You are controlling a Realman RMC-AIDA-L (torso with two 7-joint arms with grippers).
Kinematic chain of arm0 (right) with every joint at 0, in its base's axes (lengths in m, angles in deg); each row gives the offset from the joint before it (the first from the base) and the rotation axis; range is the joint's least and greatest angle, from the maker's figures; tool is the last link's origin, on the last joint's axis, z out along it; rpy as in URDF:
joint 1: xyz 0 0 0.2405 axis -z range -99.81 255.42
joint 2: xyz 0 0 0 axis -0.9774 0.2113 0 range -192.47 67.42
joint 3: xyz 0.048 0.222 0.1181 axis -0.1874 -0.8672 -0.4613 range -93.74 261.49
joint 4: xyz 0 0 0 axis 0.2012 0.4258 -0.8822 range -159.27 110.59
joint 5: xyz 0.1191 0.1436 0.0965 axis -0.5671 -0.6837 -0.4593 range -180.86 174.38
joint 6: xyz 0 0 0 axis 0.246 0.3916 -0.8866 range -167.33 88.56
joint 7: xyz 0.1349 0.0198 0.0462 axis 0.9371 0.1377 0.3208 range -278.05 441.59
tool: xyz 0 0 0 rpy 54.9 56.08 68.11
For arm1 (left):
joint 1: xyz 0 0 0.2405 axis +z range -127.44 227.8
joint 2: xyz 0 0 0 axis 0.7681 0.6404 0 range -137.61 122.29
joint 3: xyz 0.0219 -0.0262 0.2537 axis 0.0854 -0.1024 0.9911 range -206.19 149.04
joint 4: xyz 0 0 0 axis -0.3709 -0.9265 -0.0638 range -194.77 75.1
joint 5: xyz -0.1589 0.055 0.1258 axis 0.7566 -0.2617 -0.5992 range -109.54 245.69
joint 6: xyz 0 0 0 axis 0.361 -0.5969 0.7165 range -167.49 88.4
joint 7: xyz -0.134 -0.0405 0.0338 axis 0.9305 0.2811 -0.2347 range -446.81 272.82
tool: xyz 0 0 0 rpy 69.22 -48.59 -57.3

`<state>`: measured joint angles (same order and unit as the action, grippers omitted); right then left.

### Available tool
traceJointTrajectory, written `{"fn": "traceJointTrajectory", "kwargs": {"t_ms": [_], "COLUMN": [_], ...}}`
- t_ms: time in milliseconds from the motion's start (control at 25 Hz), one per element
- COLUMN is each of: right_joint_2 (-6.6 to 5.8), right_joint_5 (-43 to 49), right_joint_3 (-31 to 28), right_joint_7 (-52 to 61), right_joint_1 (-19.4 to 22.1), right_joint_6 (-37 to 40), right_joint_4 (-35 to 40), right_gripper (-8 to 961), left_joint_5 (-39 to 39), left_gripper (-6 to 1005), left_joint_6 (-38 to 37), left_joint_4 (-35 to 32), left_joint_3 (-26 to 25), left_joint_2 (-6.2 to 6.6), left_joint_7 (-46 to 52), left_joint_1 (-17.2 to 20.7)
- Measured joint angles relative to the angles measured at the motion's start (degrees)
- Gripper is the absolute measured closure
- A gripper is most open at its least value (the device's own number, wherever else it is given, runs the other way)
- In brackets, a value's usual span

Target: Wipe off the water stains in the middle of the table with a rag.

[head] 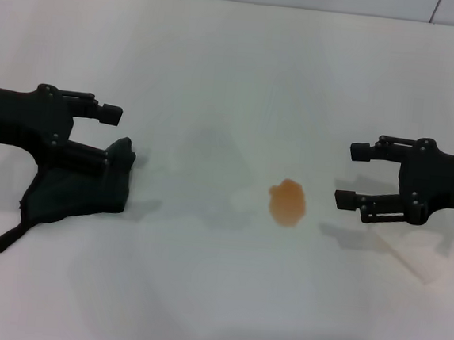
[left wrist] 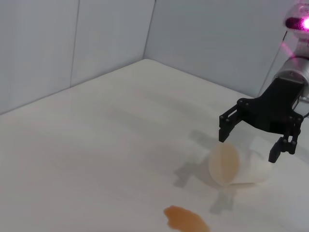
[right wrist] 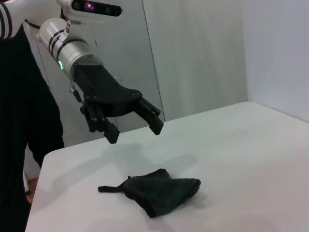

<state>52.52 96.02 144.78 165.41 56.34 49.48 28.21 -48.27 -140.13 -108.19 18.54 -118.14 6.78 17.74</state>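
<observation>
The orange-tan water stain lies in the middle of the white table; it also shows in the left wrist view. The dark green-black rag lies crumpled at the left with its narrow tail toward the front. My left gripper is open and empty, hovering well above the rag; the right wrist view shows the gripper clear of the rag. My right gripper is open and empty, to the right of the stain.
A translucent whitish plastic cup lies on its side on the table under my right gripper; it shows only faintly in the head view. Grey wall panels stand behind the table's far edge.
</observation>
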Motion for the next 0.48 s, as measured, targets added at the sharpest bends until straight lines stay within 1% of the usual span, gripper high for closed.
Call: {"fn": "traceJointTrajectory", "kwargs": {"t_ms": [480], "right_joint_2": [0.0], "right_joint_5": [0.12], "right_joint_3": [0.0], "right_joint_7": [0.57], "right_joint_1": [0.55], "right_joint_6": [0.0], "right_joint_4": [0.3], "right_gripper": [110], "left_joint_5": [-0.07], "left_gripper": [109], "left_joint_6": [-0.14], "left_joint_4": [0.11], "left_joint_3": [0.08], "left_joint_2": [-0.09], "left_joint_7": [0.07], "left_joint_1": [-0.31]}}
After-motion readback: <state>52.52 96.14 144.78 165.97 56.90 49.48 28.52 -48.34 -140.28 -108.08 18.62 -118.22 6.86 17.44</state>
